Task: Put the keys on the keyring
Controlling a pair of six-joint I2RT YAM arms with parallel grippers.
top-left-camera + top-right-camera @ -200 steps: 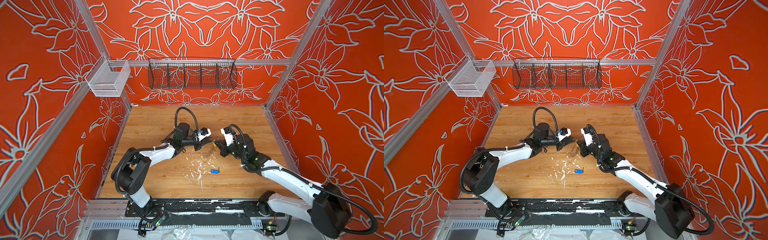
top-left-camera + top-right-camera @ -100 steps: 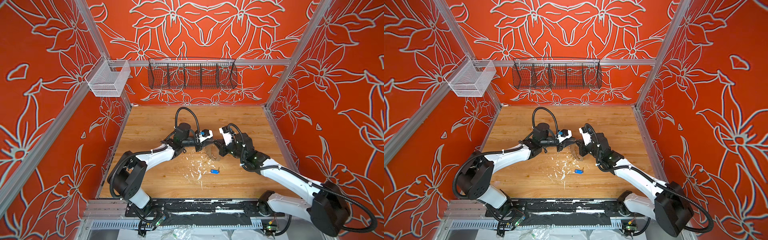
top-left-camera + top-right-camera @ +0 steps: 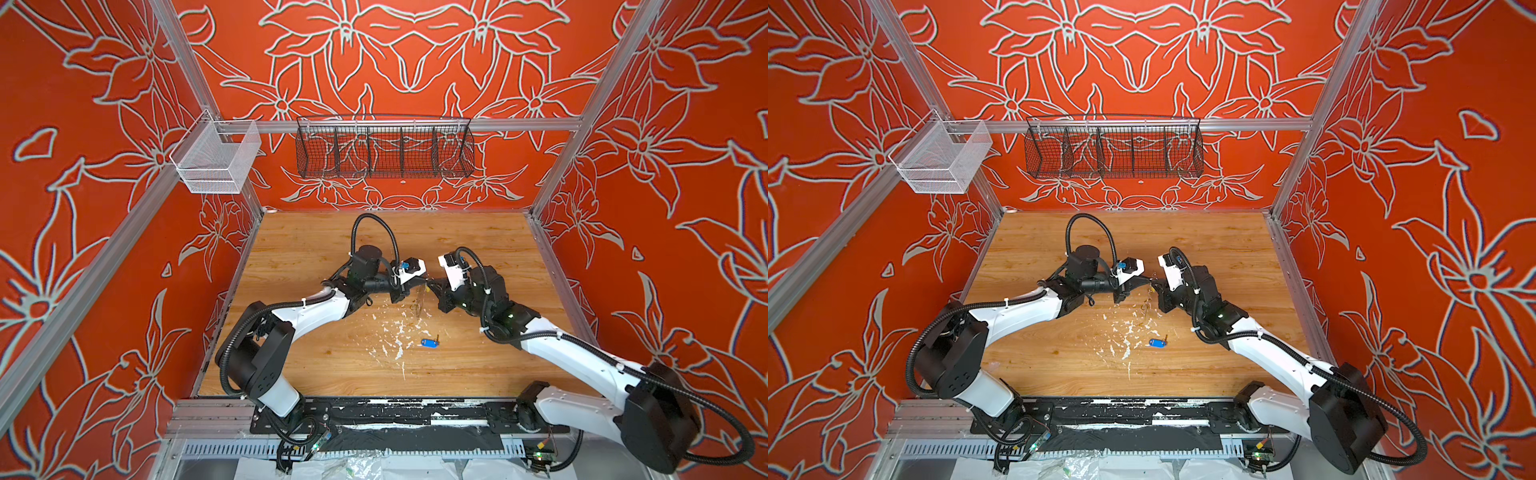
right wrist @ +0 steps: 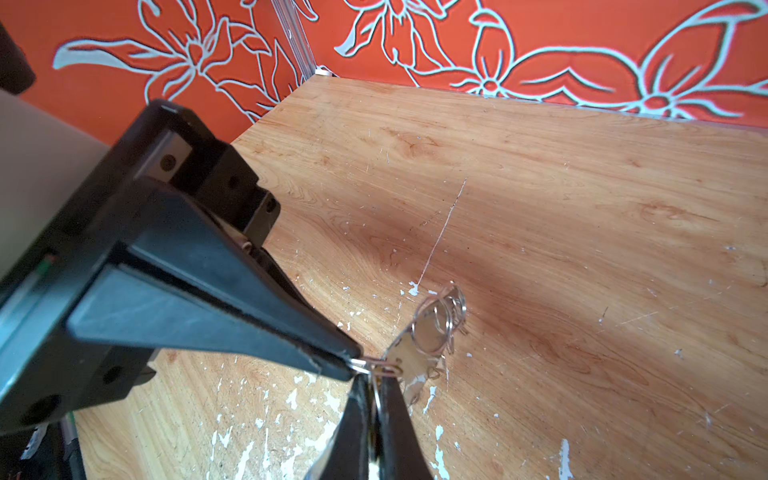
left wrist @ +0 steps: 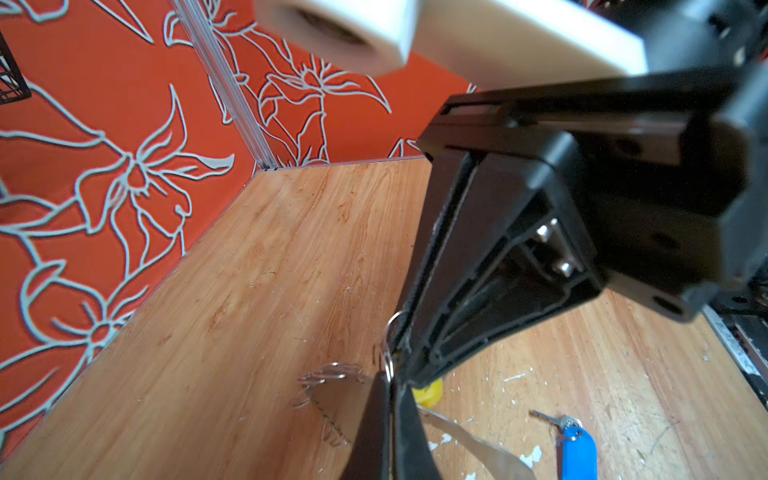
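Observation:
Above the middle of the table my two grippers meet tip to tip. The keyring (image 4: pixel 409 353), a thin grey plate with wire loops, hangs between them, also seen in a top view (image 3: pixel 419 301). My left gripper (image 5: pixel 390 386) is shut on a wire loop at the keyring's edge. My right gripper (image 4: pixel 376 386) is shut on the yellow-tag key. Its yellow tag (image 5: pixel 428 395) peeks out beside the fingertips, and its ring sticks out at the tip. The blue-tag key (image 3: pixel 428 341) lies flat on the wood, nearer the front, apart from both grippers.
White paint flecks (image 3: pixel 395 336) speckle the wooden table (image 3: pixel 316 365) around the blue key. A black wire basket (image 3: pixel 384 147) hangs on the back wall, and a white mesh basket (image 3: pixel 216 162) hangs on the left rail. Red walls close three sides.
My left gripper has moved right to meet the right gripper and closed on the keyring's loop. The right gripper has kept its grip and shifted slightly.

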